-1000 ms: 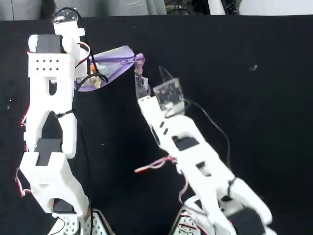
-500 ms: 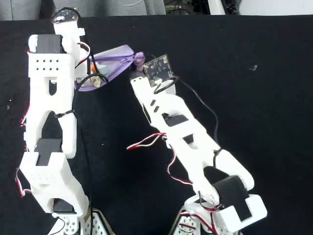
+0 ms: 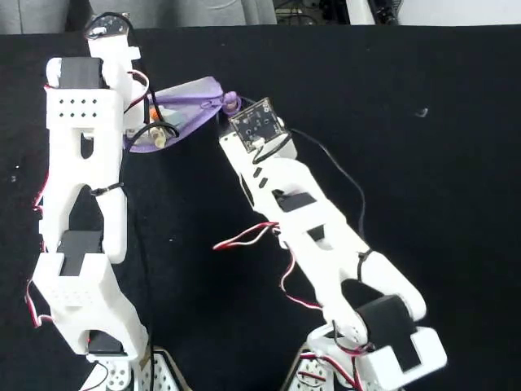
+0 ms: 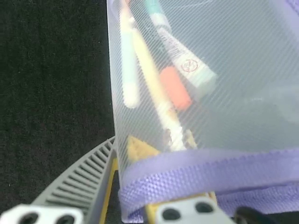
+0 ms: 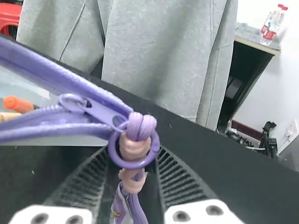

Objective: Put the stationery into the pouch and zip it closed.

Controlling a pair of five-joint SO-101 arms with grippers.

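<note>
Right claw (image 5: 134, 168) clamped on purple knotted-cord zipper pull (image 5: 136, 133), placed to drag the slider. Left claw (image 4: 122, 158) pinches translucent purple-trimmed mesh pouch (image 4: 224, 93) by its edge as anchor, near black worktop's (image 3: 423, 204) far edge. Coloured pens (image 4: 154, 84) inside. Zip extent unclear.

The white left arm (image 3: 81, 163) stretches straight forward, its jaws clamped on the rim of the purple-edged clear mesh pouch (image 4: 196, 93). The white right arm (image 3: 309, 236) leans forward and towards the left arm, wrist nearly level. Its jaws are pinched on the purple zipper pull cord (image 5: 135, 140) between them.
</note>
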